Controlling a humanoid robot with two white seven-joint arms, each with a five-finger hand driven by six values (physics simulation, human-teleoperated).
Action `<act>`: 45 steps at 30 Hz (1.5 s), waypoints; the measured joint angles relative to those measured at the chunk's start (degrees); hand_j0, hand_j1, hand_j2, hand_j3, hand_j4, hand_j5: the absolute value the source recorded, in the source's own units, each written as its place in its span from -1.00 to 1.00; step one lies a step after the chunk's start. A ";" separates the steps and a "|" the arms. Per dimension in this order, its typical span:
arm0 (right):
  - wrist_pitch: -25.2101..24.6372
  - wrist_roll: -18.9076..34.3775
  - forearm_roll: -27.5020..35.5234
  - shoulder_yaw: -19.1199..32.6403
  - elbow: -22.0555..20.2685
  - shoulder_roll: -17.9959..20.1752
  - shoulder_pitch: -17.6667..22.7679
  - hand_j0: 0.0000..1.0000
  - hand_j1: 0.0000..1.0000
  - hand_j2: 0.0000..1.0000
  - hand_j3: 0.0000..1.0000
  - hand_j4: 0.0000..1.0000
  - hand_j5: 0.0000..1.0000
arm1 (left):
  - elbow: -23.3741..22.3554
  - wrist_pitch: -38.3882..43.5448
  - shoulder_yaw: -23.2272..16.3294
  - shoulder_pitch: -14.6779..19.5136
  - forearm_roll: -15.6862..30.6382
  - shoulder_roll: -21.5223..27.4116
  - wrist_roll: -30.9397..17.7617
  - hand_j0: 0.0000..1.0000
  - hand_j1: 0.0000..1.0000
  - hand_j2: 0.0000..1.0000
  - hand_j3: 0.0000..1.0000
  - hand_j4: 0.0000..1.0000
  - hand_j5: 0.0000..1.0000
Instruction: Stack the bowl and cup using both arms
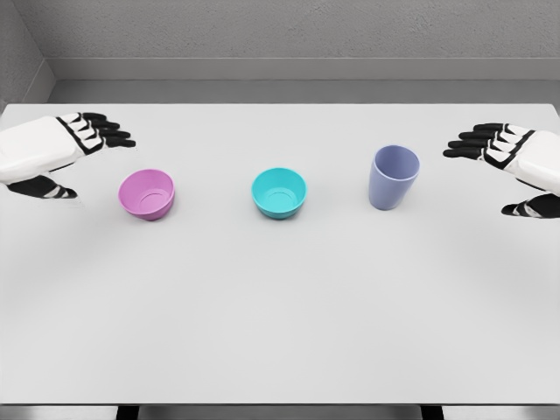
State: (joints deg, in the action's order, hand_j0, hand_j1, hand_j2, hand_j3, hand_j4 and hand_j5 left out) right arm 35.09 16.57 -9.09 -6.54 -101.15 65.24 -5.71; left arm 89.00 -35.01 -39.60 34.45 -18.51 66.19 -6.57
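While both arms reach in from the frame's side edges, three vessels stand in a row across the middle of the white table [280, 332], all upright and well apart from one another. Left of centre sits the pink bowl [147, 193], its opening facing up. At the centre of the frame is the teal bowl [280, 192], much the same shape as the pink one. Right of centre stands the lavender cup [393, 177], taller and narrower than the bowls, tapering toward its base.

At the upper left of the frame the left hand [61, 153] hangs over the table, its black-tipped fingers [109, 131] stretched out and spread toward the right, the thumb apart below them; it holds nothing and is near the pink bowl but not touching it. At the upper right the right hand [516, 162] mirrors it: fingers [468, 144] extended and apart, pointing left toward the lavender cup, thumb set lower, nothing in its grasp, with a clear gap between hand and cup.

Behind the table, a grey wall [280, 31] runs across the top of the frame.
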 measured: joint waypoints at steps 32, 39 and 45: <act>0.01 10.95 -6.38 -9.23 1.96 -0.58 -16.52 1.00 1.00 1.00 1.00 1.00 1.00 | -17.67 -0.09 -34.37 31.82 -3.06 -13.91 -16.68 1.00 1.00 1.00 1.00 1.00 1.00; 0.00 11.37 -7.66 -13.51 3.12 -2.03 -22.23 1.00 1.00 1.00 1.00 1.00 1.00 | -17.67 -0.08 -35.05 31.47 3.29 -14.72 -14.64 1.00 1.00 1.00 1.00 1.00 1.00; 0.03 13.96 -9.55 -18.58 6.04 -6.85 -26.63 1.00 1.00 1.00 1.00 1.00 1.00 | -18.70 -0.07 -39.12 31.38 6.48 -13.85 -13.12 1.00 1.00 1.00 1.00 1.00 1.00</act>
State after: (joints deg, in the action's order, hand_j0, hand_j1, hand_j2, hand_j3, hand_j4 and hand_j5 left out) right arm 35.13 30.53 -18.64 -25.11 -95.11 58.39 -32.34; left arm 70.30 -35.08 -78.73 65.83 -12.03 52.35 -19.69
